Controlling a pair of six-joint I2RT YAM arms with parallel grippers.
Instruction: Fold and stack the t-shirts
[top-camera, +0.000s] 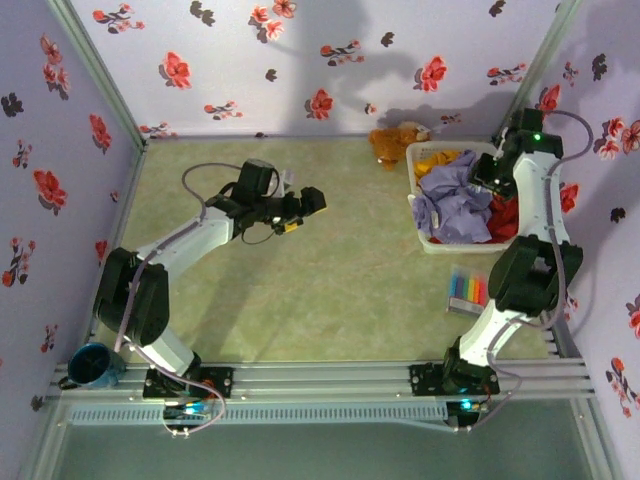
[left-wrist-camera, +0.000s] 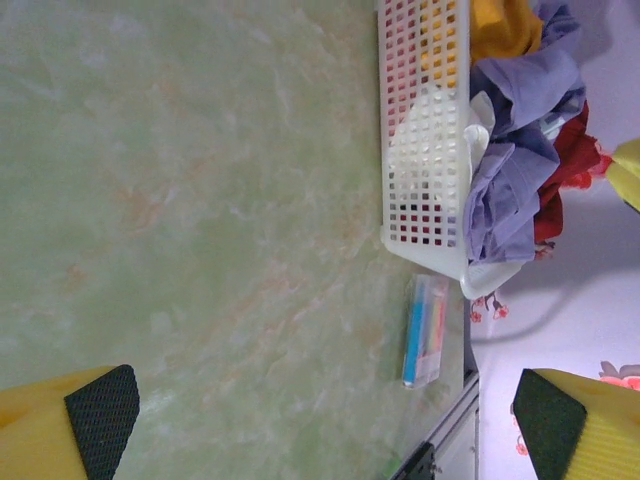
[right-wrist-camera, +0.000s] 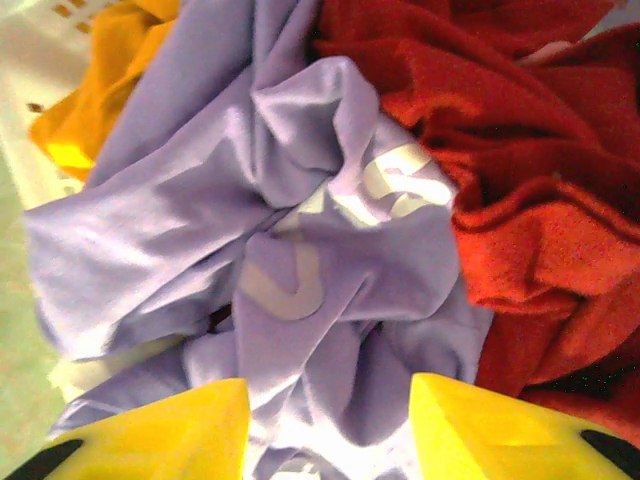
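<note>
I held the right gripper (right-wrist-camera: 330, 400) with fingers parted, the crumpled lavender t-shirt (right-wrist-camera: 300, 200) directly beneath them in the basket (left-wrist-camera: 420, 150), probably for a pinch. The red tee (right-wrist-camera: 520, 150) lay beside it. The left gripper (left-wrist-camera: 325, 420) hung wide open, empty, over the table (left-wrist-camera: 200, 200).

Orange t-shirt (top-camera: 437, 160) mostly beneath lavender t-shirt (top-camera: 455, 205)

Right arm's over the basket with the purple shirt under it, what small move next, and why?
Probably lower the right gripper slightly and close on a raised fold of the lavender t-shirt: its fingers stand apart above that shirt, which lies crumpled atop the pile in the white basket.
</note>
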